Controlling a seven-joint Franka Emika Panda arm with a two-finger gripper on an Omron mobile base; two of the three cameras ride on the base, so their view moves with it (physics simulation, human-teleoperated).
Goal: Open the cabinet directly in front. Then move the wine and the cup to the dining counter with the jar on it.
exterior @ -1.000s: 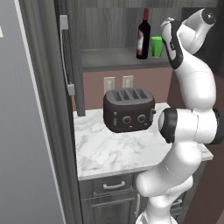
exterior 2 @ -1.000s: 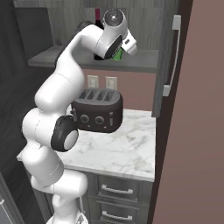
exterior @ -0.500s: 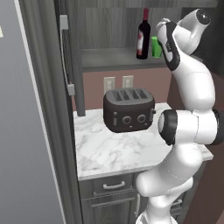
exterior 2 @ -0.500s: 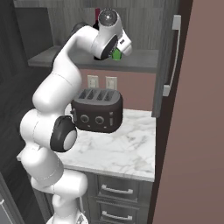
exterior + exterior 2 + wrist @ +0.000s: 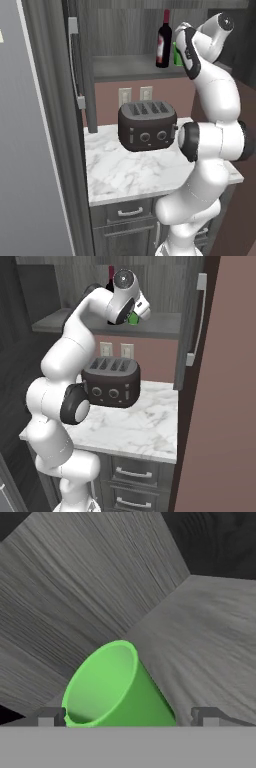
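— Two finger tips of the gripper (image 5: 125, 718) show, spread wide, one on each side of the cup (image 5: 114, 687). Is it holding anything?

— No, nothing is pinched; the green cup sits between the tips (whether they touch it I cannot tell), its open mouth facing the hand.

— And the wine (image 5: 163, 40)?

— It stands upright just beside the hand, on the same shelf of the open cabinet (image 5: 127, 65).

— Below the hand?

— A black toaster (image 5: 111, 381) on the marble counter (image 5: 145, 426), well apart from the gripper.
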